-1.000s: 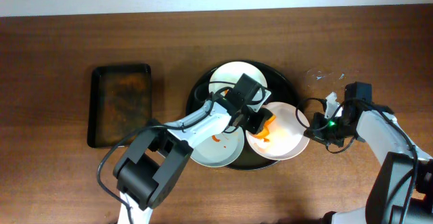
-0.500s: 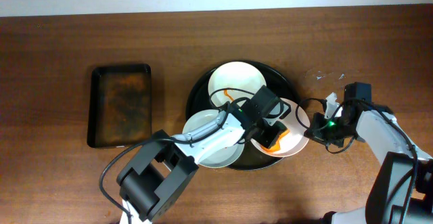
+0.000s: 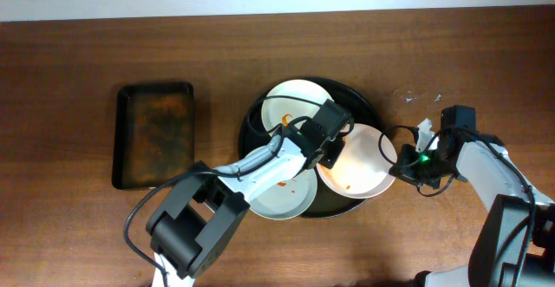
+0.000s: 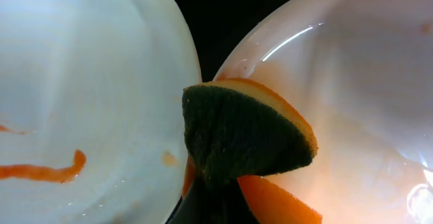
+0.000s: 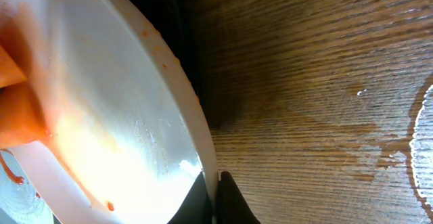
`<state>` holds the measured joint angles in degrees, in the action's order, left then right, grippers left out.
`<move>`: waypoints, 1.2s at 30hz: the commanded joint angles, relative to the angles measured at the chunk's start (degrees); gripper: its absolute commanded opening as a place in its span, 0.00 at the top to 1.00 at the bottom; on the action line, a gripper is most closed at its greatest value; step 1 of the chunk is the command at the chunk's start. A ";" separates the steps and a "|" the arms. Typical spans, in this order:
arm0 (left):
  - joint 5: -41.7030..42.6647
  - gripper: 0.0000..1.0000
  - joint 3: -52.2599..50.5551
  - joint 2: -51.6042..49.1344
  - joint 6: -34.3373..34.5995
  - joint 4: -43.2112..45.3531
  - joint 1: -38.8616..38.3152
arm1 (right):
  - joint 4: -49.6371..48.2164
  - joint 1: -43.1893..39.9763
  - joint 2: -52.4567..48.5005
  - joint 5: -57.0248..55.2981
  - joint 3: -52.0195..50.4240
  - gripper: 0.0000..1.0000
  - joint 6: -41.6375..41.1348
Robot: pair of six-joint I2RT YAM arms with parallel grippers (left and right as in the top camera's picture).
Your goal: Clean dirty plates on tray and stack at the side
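Note:
The black tray [image 3: 257, 118] holds three plates: a white one [image 3: 299, 103] at the back, a pale bluish-white one [image 3: 282, 192] at the front left with orange-red streaks [image 4: 40, 172], and a pale pink one [image 3: 357, 164] at the right with faint smears. My left gripper [image 3: 332, 151] is shut on an orange sponge with a dark green face [image 4: 243, 136], at the pink plate's [image 4: 352, 82] left edge, beside the bluish plate [image 4: 88, 82]. My right gripper [image 3: 400, 168] is shut on the pink plate's right rim [image 5: 208, 163], one finger on each side.
A rectangular brown-stained pan [image 3: 154, 133] lies on the wooden table at the left. Wet marks [image 3: 418, 97] show on the wood behind my right gripper, and a water ring [image 5: 421, 143] shows in the right wrist view. The tray's black rim [image 5: 183, 21] runs beside the pink plate.
My left gripper swept the sponge down-right across the pink plate, then back up-left to its left edge. The orange sponge is now hidden under the gripper in the overhead view. The right gripper has not moved.

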<state>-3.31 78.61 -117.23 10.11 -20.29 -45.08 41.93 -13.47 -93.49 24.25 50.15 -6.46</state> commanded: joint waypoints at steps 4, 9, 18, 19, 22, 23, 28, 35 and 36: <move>-9.31 1.00 1.05 2.73 -0.72 -2.56 1.64 | 0.94 0.24 -0.48 -6.23 0.33 0.96 -1.99; -10.21 1.00 1.05 7.10 -0.72 -2.99 1.64 | 0.94 0.24 -0.48 -6.99 0.33 0.96 -3.08; -7.89 1.00 1.05 16.28 1.25 -10.69 3.13 | 3.54 0.46 1.84 -14.88 2.95 0.96 -5.90; -4.94 1.00 1.05 16.65 1.25 -10.84 3.87 | 4.00 0.59 3.19 -16.74 3.56 0.96 -6.03; -0.28 0.99 1.05 16.65 5.18 -12.15 7.15 | 6.19 4.31 8.68 -25.66 5.70 0.96 -6.10; 0.20 1.00 1.05 16.65 5.73 -12.46 8.33 | 6.75 6.38 10.23 -28.30 6.32 0.96 -6.58; 5.73 1.00 1.05 16.65 5.73 -13.51 12.35 | 8.04 23.08 19.78 -50.95 7.08 0.96 -12.09; 5.77 1.00 1.05 16.65 5.75 -13.70 12.37 | 7.39 41.68 22.12 -73.22 7.08 0.96 -12.11; 6.73 1.00 1.05 16.65 5.75 -13.77 12.37 | 7.15 41.68 22.10 -72.13 7.08 0.96 -13.49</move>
<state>1.58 79.02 -101.84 15.11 -34.02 -32.97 49.47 26.87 -72.25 -42.87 56.10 -18.00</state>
